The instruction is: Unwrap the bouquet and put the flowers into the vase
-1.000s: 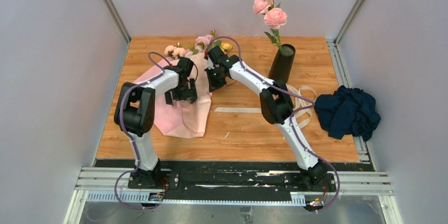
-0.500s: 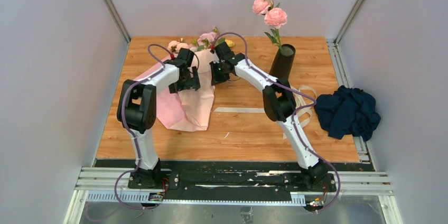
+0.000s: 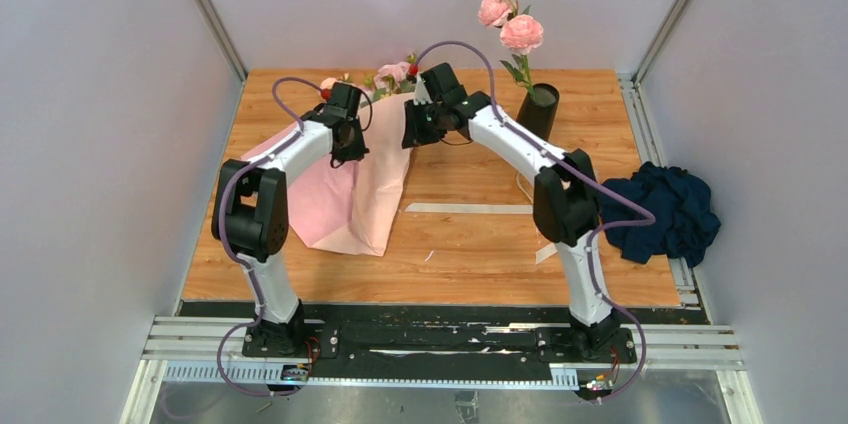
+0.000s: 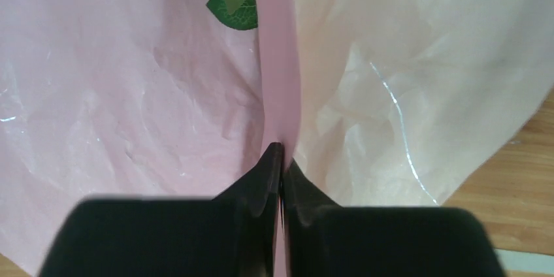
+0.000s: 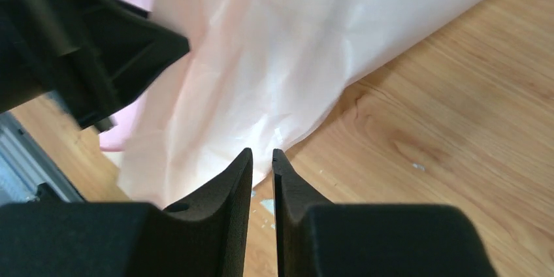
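wooden table point(image 3: 480, 244) in a white-walled cell: both arms sit further back than a second ago, with the wrapping paper point(image 3: 350, 204) drawn up between them.
top view: left gripper point(image 3: 348, 144) and right gripper point(image 3: 412, 129) have shifted toward the far edge; the paper, flatter before, now rises to them like a tent; flowers point(image 3: 392, 74) lie at the far edge behind the grippers; vase point(image 3: 536, 109) stands upright to their right, holding a rose stem point(image 3: 520, 34). left wrist view, not evident from above: left gripper point(image 4: 281, 153) clenched on a raised fold of paper, a green leaf point(image 4: 235, 2) beyond. right wrist view: right gripper point(image 5: 261, 156) narrowly parted, nothing between its jaws, paper edge just beyond.
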Available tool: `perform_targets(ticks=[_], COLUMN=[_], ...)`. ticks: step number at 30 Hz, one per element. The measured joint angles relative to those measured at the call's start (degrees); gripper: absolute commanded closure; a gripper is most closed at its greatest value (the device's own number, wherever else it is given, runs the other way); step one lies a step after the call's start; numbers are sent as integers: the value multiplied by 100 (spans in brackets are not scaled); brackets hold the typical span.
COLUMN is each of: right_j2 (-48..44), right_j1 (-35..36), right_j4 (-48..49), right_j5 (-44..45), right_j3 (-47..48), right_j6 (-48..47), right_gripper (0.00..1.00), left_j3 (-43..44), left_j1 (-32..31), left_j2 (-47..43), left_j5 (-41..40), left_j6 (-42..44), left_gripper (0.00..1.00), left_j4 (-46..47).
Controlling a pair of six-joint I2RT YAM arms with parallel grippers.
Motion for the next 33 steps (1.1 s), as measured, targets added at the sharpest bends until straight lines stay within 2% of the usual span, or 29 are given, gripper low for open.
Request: perform_targets(ticks=[1, 12, 19, 24, 33], right_j2=[-205, -2059, -3123, -3650, -4662], right_j1=[0, 0, 0, -11, -24], right_j4=[44, 160, 140, 155, 155], right_j5=[-7, 280, 896, 1410, 2494], right_j3=[-96, -1346, -2138, -2297, -2518], right_j6=[-26, -114, -66, -42, -9], right_gripper=[79, 79, 79, 79, 78], left_j3=[0, 0, -2, -22, -66], left_j1=[0, -278, -1102, -1751, -2459], left_j2=[-48, -1064, -1475, -1360, -1290], left_j5=[55, 479, 713, 1029, 1488], left_j6=[26, 74, 299, 717, 1207], left_gripper=[100, 100, 100, 100, 100], left_j4=[-2, -63, -234, -415, -785])
